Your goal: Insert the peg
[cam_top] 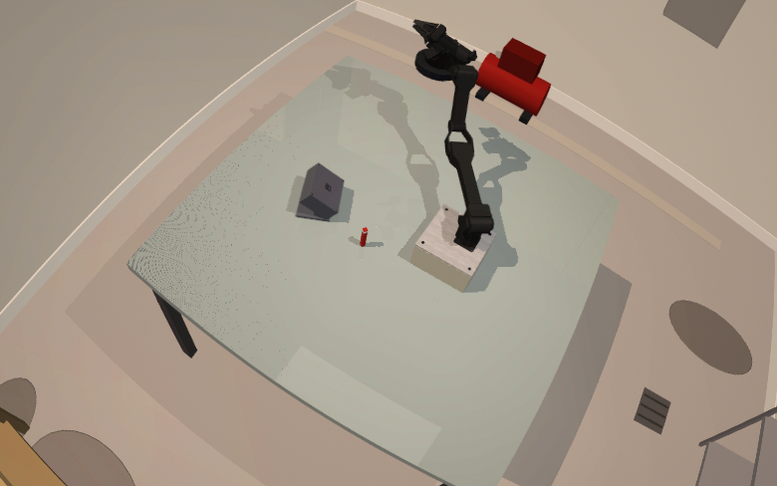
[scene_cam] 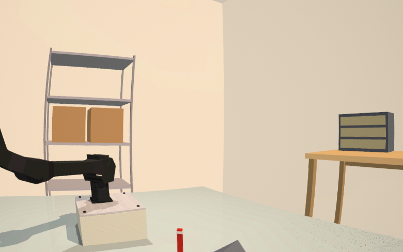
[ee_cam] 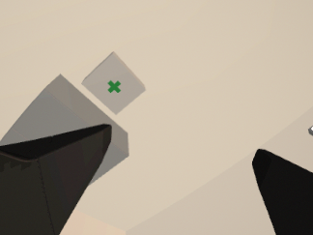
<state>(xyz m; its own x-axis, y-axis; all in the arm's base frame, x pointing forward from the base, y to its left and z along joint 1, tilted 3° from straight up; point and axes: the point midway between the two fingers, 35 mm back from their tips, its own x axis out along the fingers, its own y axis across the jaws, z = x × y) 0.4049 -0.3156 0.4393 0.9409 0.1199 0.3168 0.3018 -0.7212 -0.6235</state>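
Peg (cam_top: pixel 363 236): red, upright on the tabletop (cam_top: pixel 344 344) near its middle, untouched. Sloped grey panel (cam_top: pixel 321 191) close by toward the far-left edge, small hole (cam_top: pixel 328 186) in its face. Arm base block (cam_top: pixel 452 249) beside the peg on the opposite side. Gripper (cam_top: pixel 422 27) beyond the far corner, spread wide, gripping nothing.

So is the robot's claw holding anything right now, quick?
Gripper: open and empty, raised far from the red peg, which stands on the table.
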